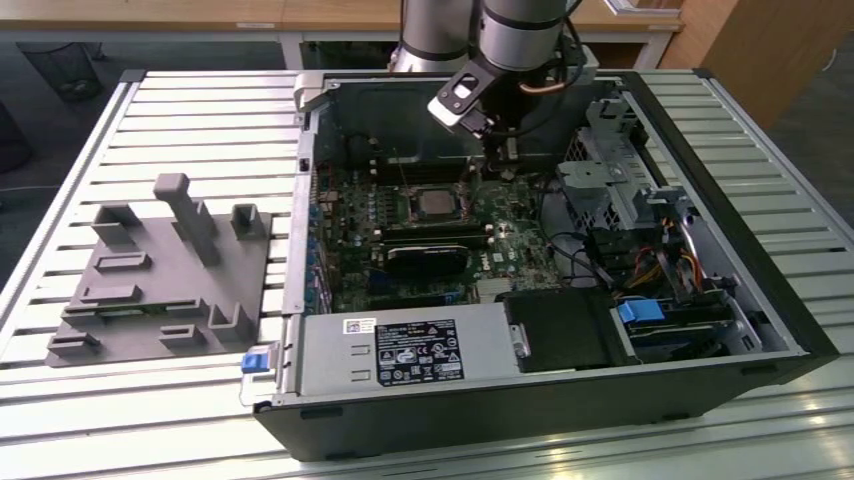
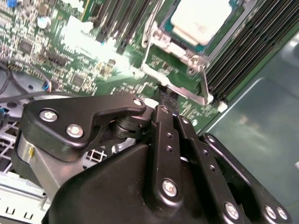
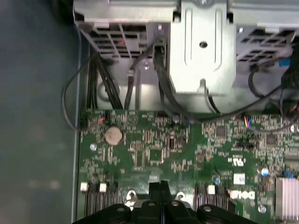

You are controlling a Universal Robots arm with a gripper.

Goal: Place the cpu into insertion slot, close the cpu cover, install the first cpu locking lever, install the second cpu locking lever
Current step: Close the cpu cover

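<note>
The cpu [image 1: 434,204] [image 2: 201,21], a square chip with a silver-grey top, lies flat in the insertion slot on the green board; the slot itself is hidden beneath it. The silvery cpu cover [image 2: 160,39] is still open, raised at the socket's edge. A thin metal locking lever [image 2: 204,84] runs along the socket's edge. My gripper [image 1: 505,165] [image 2: 164,98] [image 3: 159,187] hangs over the board on the exterior view's right of the socket, tips just off the socket's corner by the lever. Its black fingers are pressed together, with nothing visible between them.
The open computer case [image 1: 747,290] walls in the board. Drive cages [image 1: 621,185] and cables [image 3: 140,79] crowd the exterior view's right. A black heatsink block [image 1: 427,262] and power supply [image 1: 400,350] lie nearer the camera. A grey fixture [image 1: 160,270] stands on the slatted table.
</note>
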